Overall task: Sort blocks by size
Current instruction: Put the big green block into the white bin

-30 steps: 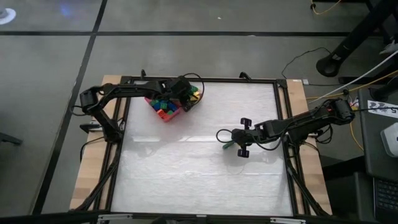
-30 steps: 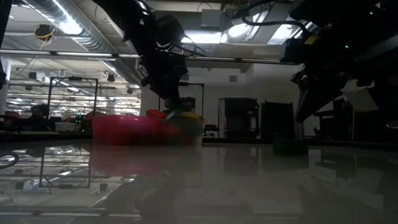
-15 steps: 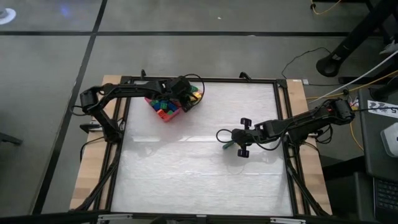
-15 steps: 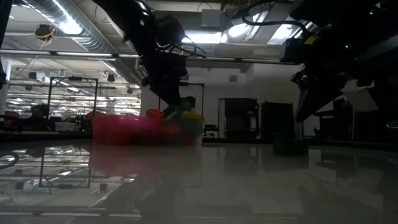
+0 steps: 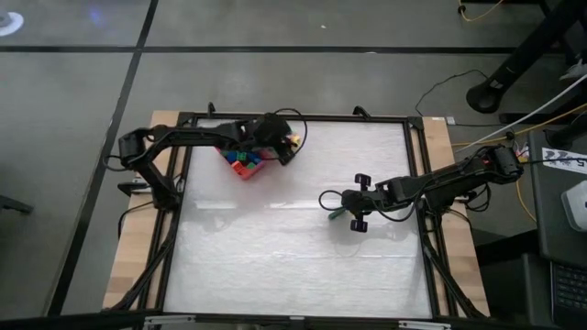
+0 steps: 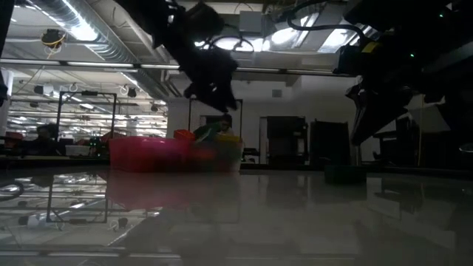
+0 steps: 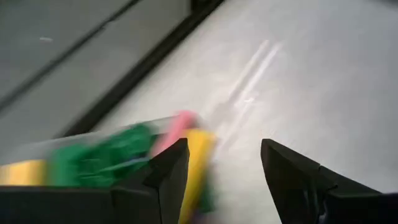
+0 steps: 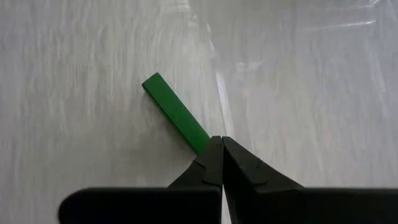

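Observation:
A pink tray (image 5: 246, 172) at the table's far left holds a heap of coloured blocks (image 5: 242, 158), which also show in the low view (image 6: 214, 137). My left gripper (image 5: 288, 154) hangs open above the right side of a clear tray just right of the pink one, with nothing between its fingers (image 7: 224, 146). A long green block (image 8: 174, 112) lies flat on the table right of centre (image 5: 337, 215). My right gripper (image 8: 219, 142) is shut just over one end of it. In the low view its tips (image 6: 360, 140) stand above the block (image 6: 344, 174).
A black frame (image 5: 418, 183) runs round the white table top. The table's near half (image 5: 293, 275) is open white surface. Cables (image 5: 459, 87) lie beyond the far right corner.
My left gripper has risen from the blocks in the clear tray, moved a little toward the table's right edge, and tipped up nearer to level. My right gripper and the green block have stayed put.

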Motion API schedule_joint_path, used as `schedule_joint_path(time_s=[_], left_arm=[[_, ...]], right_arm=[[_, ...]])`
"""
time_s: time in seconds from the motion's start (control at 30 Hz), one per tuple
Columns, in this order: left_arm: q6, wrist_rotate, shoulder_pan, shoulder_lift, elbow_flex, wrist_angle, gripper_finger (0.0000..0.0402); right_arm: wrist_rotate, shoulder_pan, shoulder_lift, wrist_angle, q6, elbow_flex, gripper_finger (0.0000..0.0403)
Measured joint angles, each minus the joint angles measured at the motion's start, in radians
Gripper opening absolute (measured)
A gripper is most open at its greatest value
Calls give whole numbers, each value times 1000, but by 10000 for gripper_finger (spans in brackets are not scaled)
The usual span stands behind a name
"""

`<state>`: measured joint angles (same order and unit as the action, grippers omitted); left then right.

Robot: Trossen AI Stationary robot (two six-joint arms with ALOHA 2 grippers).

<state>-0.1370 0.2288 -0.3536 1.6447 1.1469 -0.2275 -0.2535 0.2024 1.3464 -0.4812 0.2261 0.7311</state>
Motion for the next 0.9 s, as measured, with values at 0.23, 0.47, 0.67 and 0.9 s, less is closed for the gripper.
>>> schedule_joint_path(time_s=[0.23,0.47,0.67,0.9], left_arm=[[-134,-97,181,40,-46,217,183],[-100,-93,391,213,-55,562,183],[6,31,497,406,-55,892,182],[-16,108,519,548,-4,974,182]], right_arm=[[0,0,0,-2,0,0,5],[0,0,0,-23,0,0,5],[-8,0,-29,-107,0,22,5],[-44,0,-207,-210,-40,40,5]])
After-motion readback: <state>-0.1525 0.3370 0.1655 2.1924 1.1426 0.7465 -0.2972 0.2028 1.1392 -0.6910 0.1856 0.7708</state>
